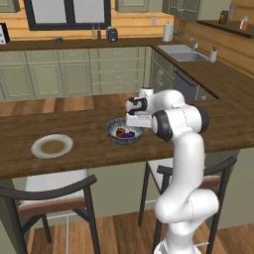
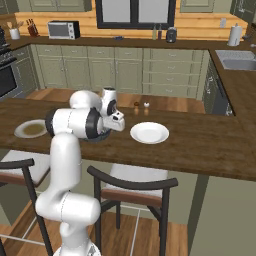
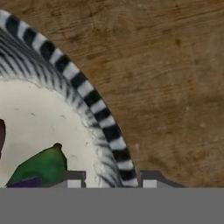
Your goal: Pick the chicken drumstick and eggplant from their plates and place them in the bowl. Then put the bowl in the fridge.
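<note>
The dark striped bowl (image 1: 115, 135) stands on the wooden counter, and the purple eggplant (image 1: 128, 134) and reddish-brown chicken drumstick (image 1: 120, 131) lie inside it. My gripper (image 1: 136, 127) reaches down over the bowl's right rim. In the hand view my gripper (image 3: 112, 181) straddles the striped rim (image 3: 87, 94), one fingertip (image 3: 74, 183) inside and the other outside, not yet shut on it. The eggplant (image 3: 39, 168) with its green cap lies just inside, and a sliver of the drumstick (image 3: 1, 135) shows at the left edge. The plates (image 1: 34, 146) (image 2: 149, 133) hold neither item. The fridge is out of view.
Two dark chairs (image 1: 54, 196) (image 1: 198, 173) stand tucked under the counter's near edge. Salt and pepper shakers (image 2: 141, 105) sit behind the white plate. A sink (image 1: 184, 52) lies along the right-hand counter, and a second plate (image 2: 31, 128) rests at the counter's left.
</note>
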